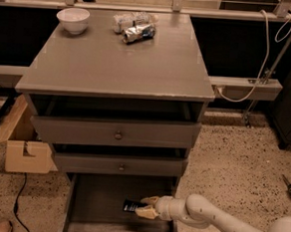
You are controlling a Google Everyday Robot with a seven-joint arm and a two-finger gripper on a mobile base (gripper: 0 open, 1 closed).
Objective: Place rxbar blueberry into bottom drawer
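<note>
The bottom drawer (97,194) of the grey cabinet is pulled open, showing a flat grey floor. The rxbar blueberry (131,206), a dark flat bar with pale lettering, sits low over the drawer floor at its right side. My gripper (145,207) reaches in from the right on a pale arm, and its tan fingers (149,200) are opening around the bar's right end. Whether the bar rests on the floor or hangs just above it cannot be told.
A white bowl (73,19) and crumpled silver foil packets (134,27) lie on the cabinet top. Two upper drawers with round knobs (118,135) stand slightly open above. A cardboard box (25,155) sits on the floor at left, and a cable (16,209) runs near it.
</note>
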